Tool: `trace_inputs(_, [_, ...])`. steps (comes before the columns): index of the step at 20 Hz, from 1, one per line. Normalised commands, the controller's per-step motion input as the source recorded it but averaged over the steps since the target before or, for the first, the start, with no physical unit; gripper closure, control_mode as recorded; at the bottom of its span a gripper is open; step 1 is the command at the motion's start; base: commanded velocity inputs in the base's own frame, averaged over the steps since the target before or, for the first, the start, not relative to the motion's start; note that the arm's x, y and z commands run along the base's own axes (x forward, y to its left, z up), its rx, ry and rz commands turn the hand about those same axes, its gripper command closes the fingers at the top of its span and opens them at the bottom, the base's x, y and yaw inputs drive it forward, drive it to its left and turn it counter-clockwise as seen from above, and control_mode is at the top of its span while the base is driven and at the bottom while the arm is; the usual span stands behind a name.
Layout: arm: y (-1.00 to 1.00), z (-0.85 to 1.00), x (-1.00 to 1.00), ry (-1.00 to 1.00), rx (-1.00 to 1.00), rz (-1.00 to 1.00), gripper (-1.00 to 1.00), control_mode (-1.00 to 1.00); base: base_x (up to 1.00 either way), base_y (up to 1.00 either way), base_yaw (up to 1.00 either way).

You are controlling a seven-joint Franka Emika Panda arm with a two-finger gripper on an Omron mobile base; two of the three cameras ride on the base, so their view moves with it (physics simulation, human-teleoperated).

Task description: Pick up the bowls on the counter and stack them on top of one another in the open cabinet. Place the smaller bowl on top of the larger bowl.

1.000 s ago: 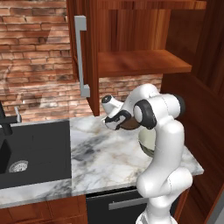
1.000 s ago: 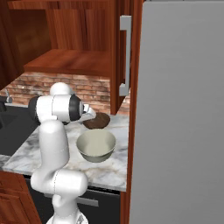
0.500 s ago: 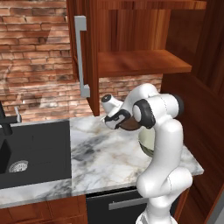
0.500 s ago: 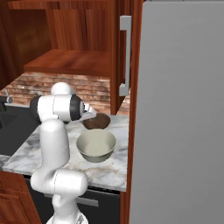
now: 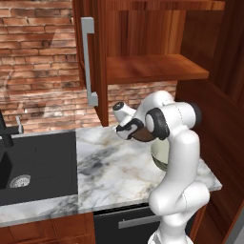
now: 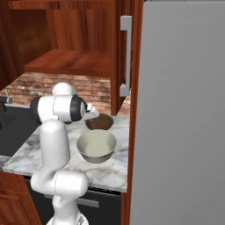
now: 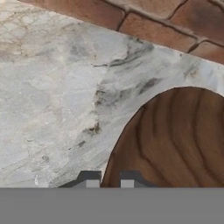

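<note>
1. Dark brown wood grain runs under my hand: the small bowl (image 7: 175, 140) sits upright on the marble counter (image 7: 52, 100), close to the brick wall (image 7: 144, 15) at the back, its open side up.
2. My gripper (image 7: 109, 178) has its two tips drawn close together with the near rim of that small bowl between them, one tip outside the rim and one just inside. I judge that I am clamped on the rim, though the low edge of the hand view hides the contact itself.
3. From the right base view, the small bowl (image 6: 99, 121) lies just behind the large pale bowl (image 6: 96, 146), which stands upright nearer the counter's front edge; the two are close but look apart.
4. The step in hand is the grasp of the small bowl. It has not left the marble.
5. A round bowl has no long axis to speak of; what matters is that the mouth faces up and the rim stays level.
6. The next move calls for a straight lift, keeping the bowl from tipping in a one-sided rim grip, then a climb towards the cabinet shelf (image 5: 152, 66) above.
7. By my reckoning the large bowl belongs on the shelf underneath, so the order needs care.
</note>
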Motion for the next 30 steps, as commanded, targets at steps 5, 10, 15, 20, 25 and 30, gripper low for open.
trace_inputs(5, [-0.09,0.0,-0.07,-0.05,0.0,0.0,1.0,-1.0,0.0,0.0,0.0])
trace_inputs(10, [0.0,0.0,-0.25,-0.03,0.0,0.0,1.0,-1.0,0.0,0.0,0.0])
trace_inputs(15, [0.07,0.14,-0.28,-0.03,0.0,0.0,1.0,-1.0,0.0,0.0,0.0])
trace_inputs(20, [0.21,0.33,-0.19,-0.01,-0.03,0.0,1.0,-1.0,0.0,0.0,0.0])
trace_inputs(25, [0.29,0.37,-0.06,0.0,-0.07,0.0,1.0,-1.0,0.0,0.0,0.0])
trace_inputs(30, [0.2,0.38,-0.09,0.0,-0.08,0.0,1.0,-1.0,0.0,0.0,0.0])
